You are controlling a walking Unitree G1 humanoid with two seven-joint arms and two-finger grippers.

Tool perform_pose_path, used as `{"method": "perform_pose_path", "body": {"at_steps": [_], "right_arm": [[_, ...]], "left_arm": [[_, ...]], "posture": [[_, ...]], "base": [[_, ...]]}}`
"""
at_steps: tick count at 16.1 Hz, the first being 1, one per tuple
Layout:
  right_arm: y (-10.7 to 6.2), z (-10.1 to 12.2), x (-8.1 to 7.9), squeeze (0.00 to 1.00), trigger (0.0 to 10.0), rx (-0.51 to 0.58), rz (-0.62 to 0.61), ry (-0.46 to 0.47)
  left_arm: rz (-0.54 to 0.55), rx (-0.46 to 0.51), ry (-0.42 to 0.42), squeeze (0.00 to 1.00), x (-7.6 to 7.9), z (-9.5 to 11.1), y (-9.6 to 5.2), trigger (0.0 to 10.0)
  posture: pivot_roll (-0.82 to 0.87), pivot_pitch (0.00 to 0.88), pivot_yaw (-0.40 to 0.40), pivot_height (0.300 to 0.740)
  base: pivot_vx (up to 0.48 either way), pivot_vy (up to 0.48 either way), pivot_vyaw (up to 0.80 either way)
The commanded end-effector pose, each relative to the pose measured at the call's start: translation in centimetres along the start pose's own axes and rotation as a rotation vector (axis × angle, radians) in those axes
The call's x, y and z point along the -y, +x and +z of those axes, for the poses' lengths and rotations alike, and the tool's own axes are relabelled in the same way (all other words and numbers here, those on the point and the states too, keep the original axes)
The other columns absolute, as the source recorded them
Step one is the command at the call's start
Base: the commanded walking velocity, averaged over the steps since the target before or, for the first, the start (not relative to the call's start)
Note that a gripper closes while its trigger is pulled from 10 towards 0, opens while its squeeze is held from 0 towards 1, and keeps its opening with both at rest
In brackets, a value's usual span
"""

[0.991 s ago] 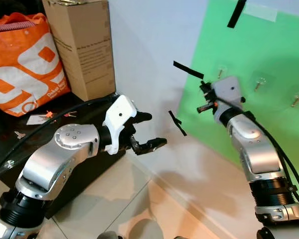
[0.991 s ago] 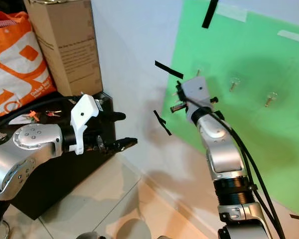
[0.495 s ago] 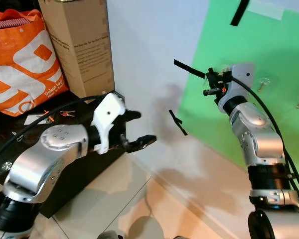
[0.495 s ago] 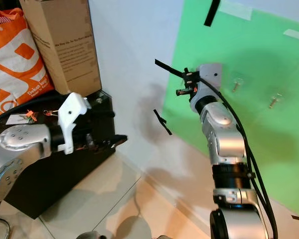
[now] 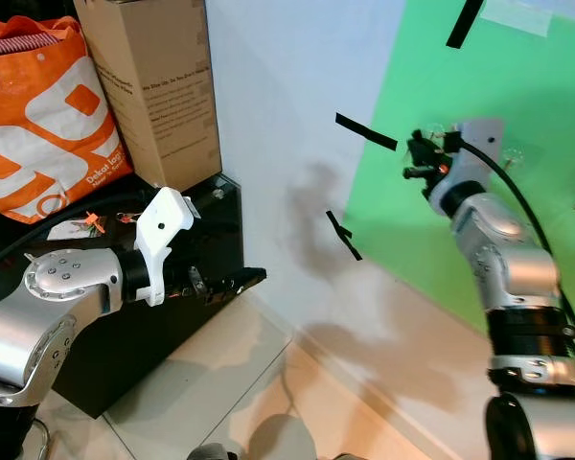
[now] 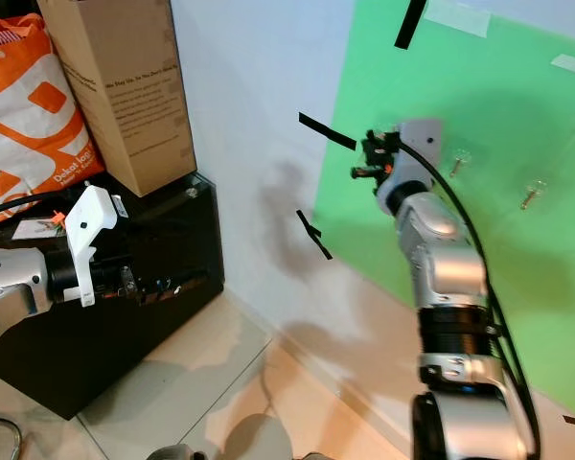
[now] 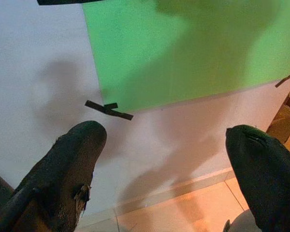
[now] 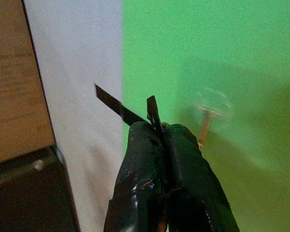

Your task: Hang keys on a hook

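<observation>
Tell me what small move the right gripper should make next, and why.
Probably ease the right gripper sideways toward the nearest hook. Its fingers are pinched shut on a thin dark piece, likely the keys, and the hook sits just beside the tip, apart from it.

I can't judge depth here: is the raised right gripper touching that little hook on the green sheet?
Apart. In the right wrist view the shut right gripper, pinching a thin dark piece, shows green sheet between its tips and the hook.
</observation>
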State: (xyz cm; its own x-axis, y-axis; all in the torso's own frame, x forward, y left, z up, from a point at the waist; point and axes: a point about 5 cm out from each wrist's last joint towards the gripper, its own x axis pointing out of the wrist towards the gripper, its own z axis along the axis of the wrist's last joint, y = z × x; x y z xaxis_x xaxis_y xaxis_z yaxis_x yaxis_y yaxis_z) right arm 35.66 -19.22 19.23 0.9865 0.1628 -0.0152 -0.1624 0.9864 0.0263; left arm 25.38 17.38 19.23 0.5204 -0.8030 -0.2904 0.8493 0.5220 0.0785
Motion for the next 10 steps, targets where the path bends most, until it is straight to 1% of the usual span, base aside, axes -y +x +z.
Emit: {"method": "perform_pose_path", "body": {"at_steps": [1, 6, 10], "right_arm": [[-0.4, 0.4, 1.0, 0.0, 10.0, -0.003, -0.017, -0.012], [-0.6, 0.6, 2.1, 0.0, 10.0, -0.01, -0.045, -0.012], [-0.6, 0.1, 2.2, 0.0, 10.0, -0.031, -0.041, -0.026]], "left_arm": [[-0.011, -0.002, 0.003, 0.0, 0.0, -0.1, 0.2, 10.0], [-0.034, 0.012, 0.012, 0.0, 0.0, 0.1, 0.5, 10.0], [-0.036, 0.012, 0.016, 0.0, 0.0, 0.0, 0.5, 10.0]], "posture": [[0.02, 0.031, -0.054, 0.74], [0.02, 0.03, -0.053, 0.74], [0.02, 0.028, -0.056, 0.74]], "base": [[0.0, 0.0, 0.0], [0.0, 0.0, 0.0], [0.0, 0.0, 0.0]]}}
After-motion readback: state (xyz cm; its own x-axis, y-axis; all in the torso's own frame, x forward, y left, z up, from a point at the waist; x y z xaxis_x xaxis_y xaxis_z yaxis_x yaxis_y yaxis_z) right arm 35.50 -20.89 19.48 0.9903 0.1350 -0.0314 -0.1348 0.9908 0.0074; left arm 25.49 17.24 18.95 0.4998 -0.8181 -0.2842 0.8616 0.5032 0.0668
